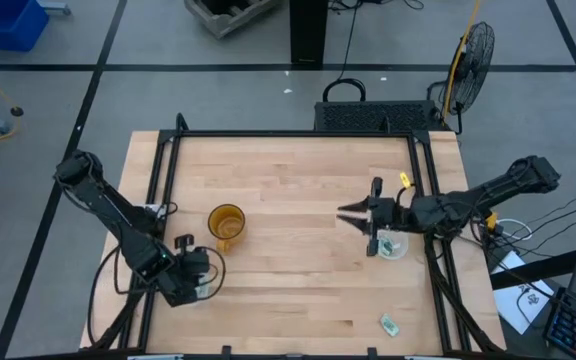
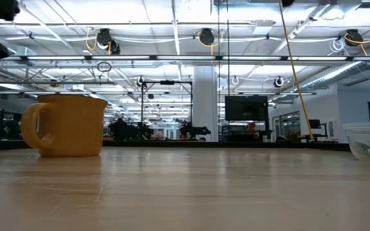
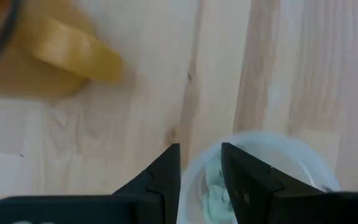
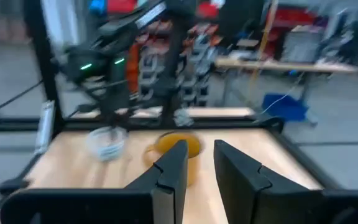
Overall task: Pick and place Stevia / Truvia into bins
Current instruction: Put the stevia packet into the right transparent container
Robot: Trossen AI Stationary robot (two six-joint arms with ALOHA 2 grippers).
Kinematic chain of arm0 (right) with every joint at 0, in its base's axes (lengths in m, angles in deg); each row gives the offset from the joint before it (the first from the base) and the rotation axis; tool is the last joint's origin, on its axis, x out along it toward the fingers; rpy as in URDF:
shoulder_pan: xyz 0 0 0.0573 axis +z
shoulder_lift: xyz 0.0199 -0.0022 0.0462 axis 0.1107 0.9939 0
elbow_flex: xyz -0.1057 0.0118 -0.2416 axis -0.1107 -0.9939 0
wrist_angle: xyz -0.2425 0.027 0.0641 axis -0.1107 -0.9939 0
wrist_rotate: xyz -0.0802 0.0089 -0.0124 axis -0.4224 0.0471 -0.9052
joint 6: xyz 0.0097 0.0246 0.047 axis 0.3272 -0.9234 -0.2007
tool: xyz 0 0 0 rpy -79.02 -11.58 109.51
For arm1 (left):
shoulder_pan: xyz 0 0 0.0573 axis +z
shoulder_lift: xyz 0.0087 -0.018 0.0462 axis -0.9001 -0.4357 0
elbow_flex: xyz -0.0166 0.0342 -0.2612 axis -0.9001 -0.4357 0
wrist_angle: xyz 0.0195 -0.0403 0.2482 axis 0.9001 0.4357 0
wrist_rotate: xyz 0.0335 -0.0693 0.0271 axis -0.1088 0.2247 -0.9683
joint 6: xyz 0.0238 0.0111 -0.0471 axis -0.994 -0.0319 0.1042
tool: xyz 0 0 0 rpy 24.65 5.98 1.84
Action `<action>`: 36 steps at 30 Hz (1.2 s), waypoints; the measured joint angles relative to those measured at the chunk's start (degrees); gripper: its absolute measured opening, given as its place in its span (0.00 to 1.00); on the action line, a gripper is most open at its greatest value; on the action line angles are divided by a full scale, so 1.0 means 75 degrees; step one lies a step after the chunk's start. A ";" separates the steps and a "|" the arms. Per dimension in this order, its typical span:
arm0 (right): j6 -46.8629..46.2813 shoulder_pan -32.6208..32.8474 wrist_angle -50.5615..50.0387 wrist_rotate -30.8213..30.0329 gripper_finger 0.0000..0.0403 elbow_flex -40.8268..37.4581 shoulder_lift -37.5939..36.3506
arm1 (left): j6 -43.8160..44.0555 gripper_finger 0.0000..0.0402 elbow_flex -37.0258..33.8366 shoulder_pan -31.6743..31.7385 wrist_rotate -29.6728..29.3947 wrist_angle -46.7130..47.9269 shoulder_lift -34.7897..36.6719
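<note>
Pale green and white, one Stevia sachet [image 1: 389,323] lies loose near the bench's [image 1: 288,290] front-right corner, and that is what my next move turns on. It sits toward the front edge from the right gripper [image 1: 346,212], which is held above the wood right of centre, its fingers drawn close with only a narrow gap and nothing visible between them. Just beside that arm's wrist stands the right clear bin [image 1: 393,245], with something pale green in it. The sachet's long axis looks slanted to the bench's edges, though it is too small to be sure. My right arm is plainly nearer; I judge it should take this one. The left gripper [image 3: 199,177] is over by the front-left corner, directly above the left clear bin [image 3: 319,165], fingers slightly parted and empty, pale green sachets below. An amber mug [image 1: 226,223] stands between the arms, left of centre.
</note>
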 joint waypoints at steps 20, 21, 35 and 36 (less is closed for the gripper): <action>-0.8638 0.2773 -0.5577 0.3521 0.17 0.3165 0.3961 | -0.5149 0.30 0.0003 0.1213 -0.0586 -0.3080 0.0563; -0.9225 0.2843 -0.5750 0.3643 0.17 0.3161 0.4021 | -0.5379 0.30 0.0006 0.1266 -0.0586 -0.3210 0.0563; -1.5160 0.3954 -0.4604 0.4637 0.17 0.1075 0.4221 | -0.7457 0.30 0.0006 0.1995 -0.0580 -0.3499 0.0560; -1.5313 0.3994 -0.4621 0.4766 0.17 0.0983 0.4221 | -0.7610 0.30 0.0006 0.2054 -0.0583 -0.3500 0.0560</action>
